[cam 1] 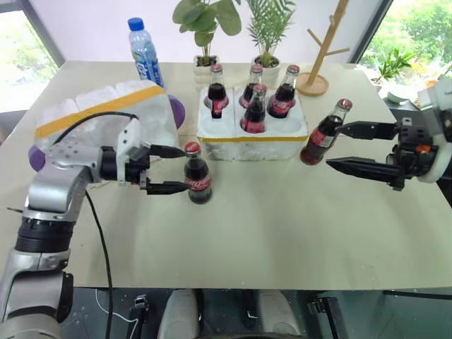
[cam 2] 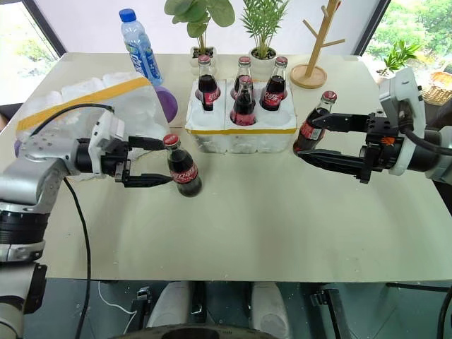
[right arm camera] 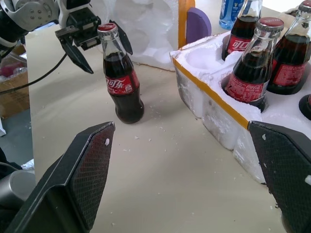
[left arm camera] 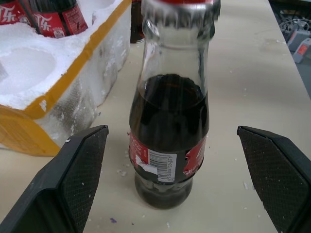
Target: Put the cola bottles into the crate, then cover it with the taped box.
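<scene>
Glass bottle (cam 1: 198,175) upright on the bench (cam 1: 282,226) before the crate (cam 1: 253,134), between the spread fingers of the left gripper (cam 1: 168,169), untouched; right gripper (cam 2: 319,138) likewise spread but empty; an off-centre close of the left could topple the bottle.

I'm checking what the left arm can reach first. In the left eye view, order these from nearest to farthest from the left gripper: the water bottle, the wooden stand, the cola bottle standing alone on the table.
1. Cola bottle, between the open left gripper fingers.
2. Water bottle, far edge behind the taped box.
3. Wooden stand, far right corner beyond the crate.
</scene>
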Controlling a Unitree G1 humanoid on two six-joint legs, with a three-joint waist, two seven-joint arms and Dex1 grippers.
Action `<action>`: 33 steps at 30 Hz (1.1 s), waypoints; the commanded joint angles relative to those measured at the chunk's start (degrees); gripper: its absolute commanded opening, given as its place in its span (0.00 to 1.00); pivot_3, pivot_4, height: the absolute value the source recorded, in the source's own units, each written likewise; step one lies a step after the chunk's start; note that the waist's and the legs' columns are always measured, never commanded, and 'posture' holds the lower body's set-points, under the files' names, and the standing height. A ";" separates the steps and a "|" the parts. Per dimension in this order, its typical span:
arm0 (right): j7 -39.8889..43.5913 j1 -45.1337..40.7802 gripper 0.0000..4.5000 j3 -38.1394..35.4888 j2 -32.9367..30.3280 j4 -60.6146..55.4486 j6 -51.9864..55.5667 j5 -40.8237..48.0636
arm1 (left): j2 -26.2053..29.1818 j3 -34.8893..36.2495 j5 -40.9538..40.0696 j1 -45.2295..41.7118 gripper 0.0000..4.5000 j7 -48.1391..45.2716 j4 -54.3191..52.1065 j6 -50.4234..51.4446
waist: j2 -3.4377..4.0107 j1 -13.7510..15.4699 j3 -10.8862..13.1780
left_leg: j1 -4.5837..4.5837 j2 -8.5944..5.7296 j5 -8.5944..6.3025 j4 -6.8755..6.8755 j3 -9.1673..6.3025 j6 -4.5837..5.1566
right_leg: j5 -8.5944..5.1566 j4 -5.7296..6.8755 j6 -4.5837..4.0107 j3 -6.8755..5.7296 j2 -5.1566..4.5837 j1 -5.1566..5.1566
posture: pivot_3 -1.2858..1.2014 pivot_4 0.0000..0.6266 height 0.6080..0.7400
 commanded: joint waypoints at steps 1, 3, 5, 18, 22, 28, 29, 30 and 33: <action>-0.10 -0.34 1.00 -2.91 -0.63 -0.61 -0.22 0.31 | -0.45 -0.53 0.75 0.72 0.99 1.70 -1.55 -2.64 | 0.00 0.00 0.00 | 0.00 0.00 0.00 0.00 0.00 0.00 | 0.00 0.00 0.00 0.00 0.00 0.00 | 0.52 0.24 1.00; -0.26 0.02 1.00 -3.45 -0.59 -1.04 0.14 0.66 | -1.44 -1.37 1.67 0.98 0.99 2.96 -0.43 -3.95 | 0.00 0.03 0.00 | 0.00 0.00 0.00 0.00 0.00 0.00 | 0.00 0.00 0.00 0.00 0.00 0.00 | 0.52 0.24 1.00; -0.44 0.27 1.00 -3.98 -0.56 -1.41 0.58 1.02 | -2.79 -2.03 2.22 0.93 0.99 4.47 0.56 -4.78 | 0.00 0.11 0.00 | 0.00 -0.01 0.00 0.00 0.00 0.00 | 0.00 0.00 0.00 0.00 -0.01 0.01 | 0.52 0.24 1.00; -2.15 0.34 1.00 -4.80 -0.05 -2.48 2.10 2.74 | -10.12 -4.31 3.08 -2.63 0.62 9.55 5.20 -5.65 | 0.02 0.02 -0.01 | 0.01 -0.01 0.00 0.02 0.00 0.01 | 0.01 0.01 -0.01 0.01 -0.01 0.01 | 0.52 0.24 1.00; -2.89 1.24 1.00 -5.10 0.63 -3.14 2.12 2.76 | -11.68 -0.27 -3.99 -8.44 0.62 12.49 3.35 3.80 | 0.00 0.14 0.00 | -0.04 -0.01 0.00 0.05 -0.02 0.01 | 0.01 0.01 -0.01 0.00 -0.01 -0.01 | 0.52 0.24 1.00; -3.93 1.89 1.00 -5.15 1.45 -4.19 2.35 3.16 | -17.16 6.27 -11.45 -18.42 0.62 22.10 4.50 12.36 | -0.03 0.04 0.01 | -0.15 -0.01 -0.12 0.33 -0.17 0.20 | 0.03 0.02 0.03 -0.01 -0.01 0.02 | 0.52 0.24 1.00; -4.07 1.74 1.00 -5.04 1.53 -4.11 2.38 3.21 | -18.68 6.67 -10.38 -20.32 0.62 25.00 5.88 10.96 | -0.03 0.04 0.01 | -0.15 -0.01 -0.13 0.36 -0.18 0.23 | 0.03 0.02 0.04 -0.01 -0.01 0.04 | 0.52 0.24 1.00; -4.20 1.61 1.00 -4.91 1.56 -4.01 2.36 3.24 | -19.98 6.83 -8.94 -21.95 0.62 27.73 7.44 9.19 | -0.03 0.05 0.01 | -0.13 -0.01 -0.14 0.37 -0.17 0.24 | 0.03 0.02 0.05 -0.01 -0.01 0.06 | 0.52 0.24 1.00; -4.51 1.39 1.00 -4.66 1.62 -3.93 2.26 3.36 | -22.61 5.36 -3.06 -26.01 0.62 34.00 13.83 3.30 | -0.03 0.03 0.01 | -0.10 -0.02 -0.14 0.41 -0.13 0.24 | 0.05 0.03 0.07 -0.01 0.00 0.11 | 0.52 0.24 1.00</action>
